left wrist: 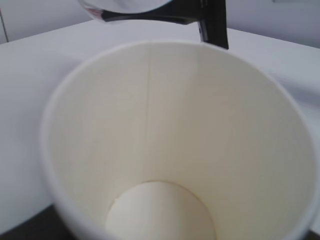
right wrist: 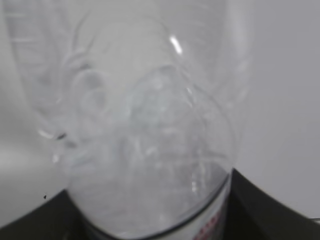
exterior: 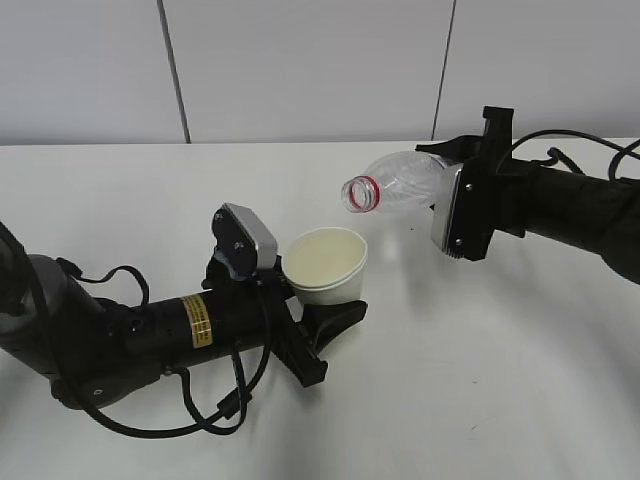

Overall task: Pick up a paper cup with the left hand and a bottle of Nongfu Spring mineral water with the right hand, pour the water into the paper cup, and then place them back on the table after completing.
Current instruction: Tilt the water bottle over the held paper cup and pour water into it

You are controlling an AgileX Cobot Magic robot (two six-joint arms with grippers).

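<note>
My left gripper (exterior: 322, 305) is shut on a white paper cup (exterior: 326, 266) and holds it upright near the table's middle. The cup's inside (left wrist: 165, 150) fills the left wrist view; I cannot tell whether water is in it. My right gripper (exterior: 447, 195) is shut on a clear uncapped plastic bottle (exterior: 398, 185) with a red neck ring. The bottle lies tilted nearly level, its mouth pointing left, above and just right of the cup's rim. The bottle (right wrist: 145, 150) fills the right wrist view, with the edge of its label at the bottom. No stream of water shows.
The white table (exterior: 480, 380) spreads all round. A pale wall with dark vertical seams stands behind it. The left arm's cables loop on the table at the front left (exterior: 210, 415).
</note>
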